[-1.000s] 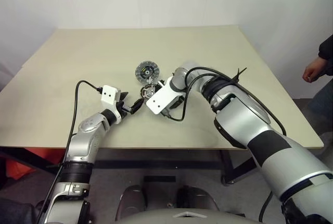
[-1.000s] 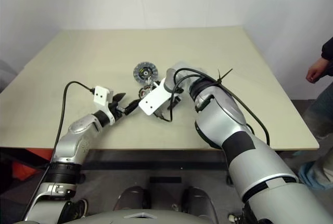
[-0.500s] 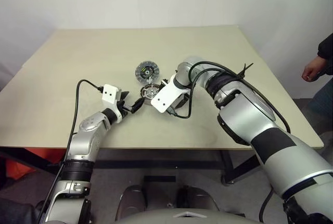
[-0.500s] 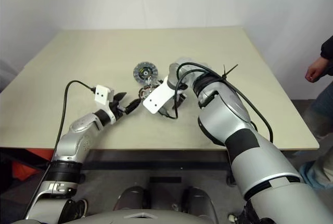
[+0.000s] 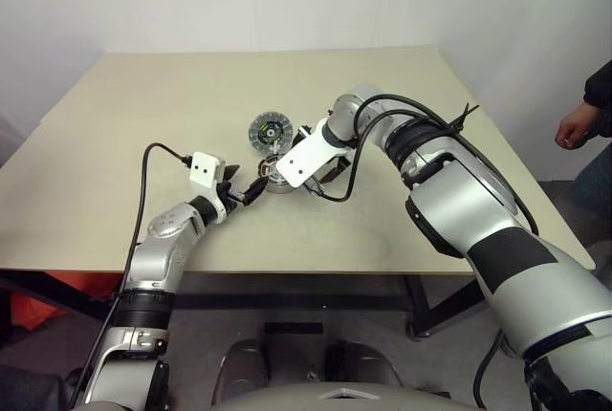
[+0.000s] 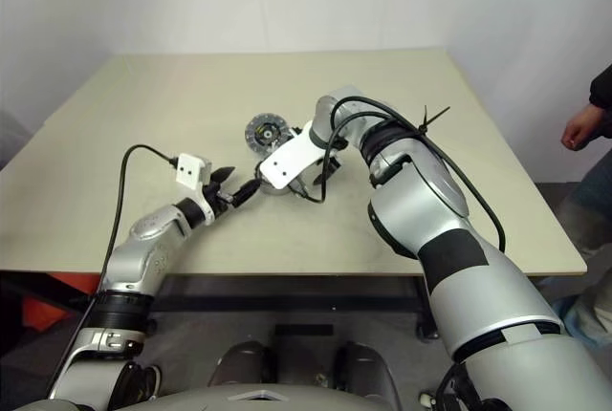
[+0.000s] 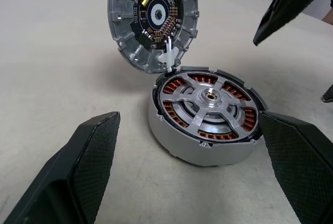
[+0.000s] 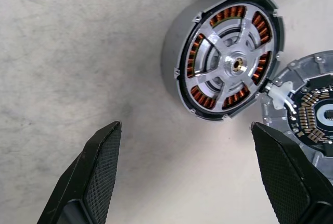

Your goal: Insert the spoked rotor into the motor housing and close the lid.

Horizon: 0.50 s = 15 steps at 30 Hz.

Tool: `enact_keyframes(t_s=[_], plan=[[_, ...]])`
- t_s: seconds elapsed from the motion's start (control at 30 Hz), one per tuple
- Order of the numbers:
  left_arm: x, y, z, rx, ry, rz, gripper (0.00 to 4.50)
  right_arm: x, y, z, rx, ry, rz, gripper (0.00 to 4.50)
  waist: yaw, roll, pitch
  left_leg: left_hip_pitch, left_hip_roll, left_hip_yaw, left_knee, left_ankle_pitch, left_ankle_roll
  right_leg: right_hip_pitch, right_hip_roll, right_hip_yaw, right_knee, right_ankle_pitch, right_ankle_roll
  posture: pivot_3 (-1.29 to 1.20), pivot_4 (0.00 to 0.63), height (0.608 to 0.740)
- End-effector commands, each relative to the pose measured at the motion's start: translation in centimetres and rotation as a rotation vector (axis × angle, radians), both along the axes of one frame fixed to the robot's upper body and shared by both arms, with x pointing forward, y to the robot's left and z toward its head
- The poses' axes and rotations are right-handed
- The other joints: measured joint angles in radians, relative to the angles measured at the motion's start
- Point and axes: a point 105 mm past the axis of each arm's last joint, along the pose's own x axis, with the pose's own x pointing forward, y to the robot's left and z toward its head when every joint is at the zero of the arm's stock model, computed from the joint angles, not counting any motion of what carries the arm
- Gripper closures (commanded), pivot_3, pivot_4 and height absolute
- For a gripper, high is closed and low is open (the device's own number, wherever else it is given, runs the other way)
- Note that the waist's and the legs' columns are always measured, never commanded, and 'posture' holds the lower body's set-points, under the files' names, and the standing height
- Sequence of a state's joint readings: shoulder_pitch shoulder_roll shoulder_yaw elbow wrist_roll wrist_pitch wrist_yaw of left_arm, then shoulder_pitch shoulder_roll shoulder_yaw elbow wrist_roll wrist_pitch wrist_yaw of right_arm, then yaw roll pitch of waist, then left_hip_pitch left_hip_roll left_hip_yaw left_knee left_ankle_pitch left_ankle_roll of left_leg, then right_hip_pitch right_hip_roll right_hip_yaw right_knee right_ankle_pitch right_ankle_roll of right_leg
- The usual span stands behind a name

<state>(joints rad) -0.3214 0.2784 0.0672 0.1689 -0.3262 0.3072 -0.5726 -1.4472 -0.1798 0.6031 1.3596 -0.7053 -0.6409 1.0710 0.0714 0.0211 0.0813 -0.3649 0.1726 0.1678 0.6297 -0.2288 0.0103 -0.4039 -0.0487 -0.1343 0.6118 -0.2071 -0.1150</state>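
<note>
The motor housing [image 7: 177,143] sits on the table with copper windings inside, and the spoked rotor [image 7: 210,99] lies seated in it. The lid [image 7: 153,18] stands tilted up at the housing's far edge, joined to it by a small white piece, with its black-and-green side facing me. My left gripper [image 5: 249,190] is level at the housing's near left, open, with a finger [image 7: 88,156] on each side and not touching. My right gripper [image 8: 184,130] hangs open above the housing [image 8: 174,52], pointing down at it with nothing between its fingers.
The beige table [image 5: 143,115] has bare room all around the motor. A black cable [image 5: 143,191] runs from my left wrist. A person's hand [image 5: 577,130] hovers past the table's right edge.
My right gripper has lifted a little off the housing, still open, uncovering more of the rotor. The left gripper has kept its place.
</note>
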Motion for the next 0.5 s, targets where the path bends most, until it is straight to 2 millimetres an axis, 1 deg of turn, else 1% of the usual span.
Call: enact_keyframes(t_s=[0.03,0.1,0.17,0.23,0.3,0.37,0.43,0.5], plan=[[0.5,-0.1,1.5,0.013,-0.059,-0.018,0.00,0.9,1.4,2.8,0.087,-0.108,0.007,0.01,0.000,0.000,0.000,0.000,0.000,0.000,0.000,0.000,0.000,0.000,0.000,0.000,0.000,0.000,0.000,0.00,0.000,0.740],[0.7,0.0,1.7,0.014,-0.061,-0.019,0.00,1.2,1.9,3.4,0.152,-0.131,-0.021,0.01,0.000,0.000,0.000,0.000,0.000,0.000,0.000,0.000,0.000,0.000,0.000,0.000,0.000,0.000,0.000,0.00,0.000,0.740],[0.8,0.0,1.8,0.014,-0.064,-0.016,0.00,1.7,2.6,4.6,0.277,-0.143,-0.076,0.01,0.000,0.000,0.000,0.000,0.000,0.000,0.000,0.000,0.000,0.000,0.000,0.000,0.000,0.000,0.000,0.00,0.000,0.740],[0.8,0.1,1.8,0.010,-0.066,-0.009,0.00,2.3,2.7,5.6,0.403,-0.141,-0.144,0.01,0.000,0.000,0.000,-0.001,0.000,0.000,0.000,0.000,0.000,-0.001,0.000,0.000,0.000,0.000,0.000,0.00,0.000,0.740],[0.7,0.3,1.7,0.008,-0.063,-0.001,0.00,2.8,2.8,6.7,0.571,-0.111,-0.225,0.01,0.001,0.000,0.000,-0.001,0.000,0.000,0.000,0.000,0.000,-0.001,0.000,0.000,0.000,0.000,0.000,0.00,0.000,0.740],[0.6,0.4,1.6,0.008,-0.059,0.005,0.00,3.4,2.9,8.3,0.805,-0.060,-0.331,0.01,0.002,0.000,0.000,-0.002,0.000,0.000,0.000,0.000,0.000,-0.002,0.000,0.000,0.000,0.000,0.000,0.00,0.000,0.740],[0.5,0.4,1.6,0.008,-0.058,0.007,0.00,4.0,2.4,9.5,1.014,0.009,-0.438,0.01,0.004,0.000,0.000,-0.002,0.000,0.000,0.000,0.000,0.000,-0.002,0.000,0.000,0.000,0.000,0.000,0.00,0.000,0.740],[0.5,0.2,2.0,0.003,-0.057,-0.003,0.00,4.5,1.2,10.2,1.172,0.089,-0.523,0.01,0.007,0.000,0.000,-0.002,0.000,0.000,0.000,0.000,0.000,-0.002,0.000,0.000,0.000,0.000,0.000,0.00,0.000,0.740]])
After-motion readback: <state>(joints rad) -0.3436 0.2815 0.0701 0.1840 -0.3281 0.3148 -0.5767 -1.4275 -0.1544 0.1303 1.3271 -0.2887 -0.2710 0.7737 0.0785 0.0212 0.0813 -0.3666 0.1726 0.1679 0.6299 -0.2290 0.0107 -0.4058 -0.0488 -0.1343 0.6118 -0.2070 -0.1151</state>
